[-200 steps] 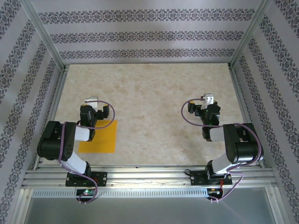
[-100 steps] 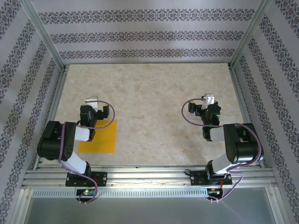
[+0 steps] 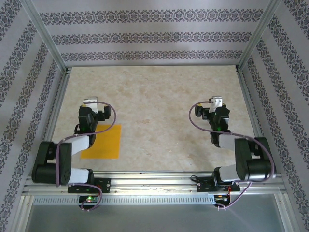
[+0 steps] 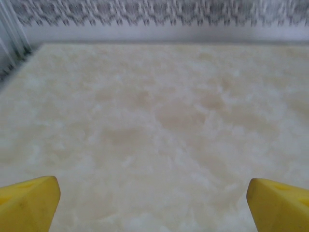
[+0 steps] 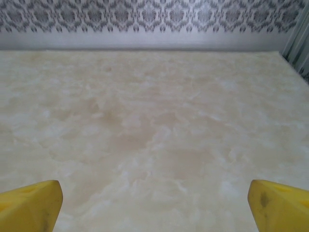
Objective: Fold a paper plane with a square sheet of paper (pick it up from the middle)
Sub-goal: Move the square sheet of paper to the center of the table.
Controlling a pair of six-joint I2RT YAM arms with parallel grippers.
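Thin orange-yellow square sheet of paper (image 3: 102, 142) is lying flat at the near left of the pale marbled table (image 3: 154, 92), just nearward of the far-facing left hand (image 4: 153, 203), which is gaping empty; the right hand (image 5: 154, 205), likewise spread, is hovering well apart to the right.

No readable text, labels, brand names, numbers or signs appear anywhere on any surface in these views.

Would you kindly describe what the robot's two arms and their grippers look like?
The left arm and the right arm alike have black rounded joints joined by white links. A purple cable loops beside each wrist, which carries a small white block. The left gripper and right gripper end in bright yellow, blunt wedge-shaped fingertips.
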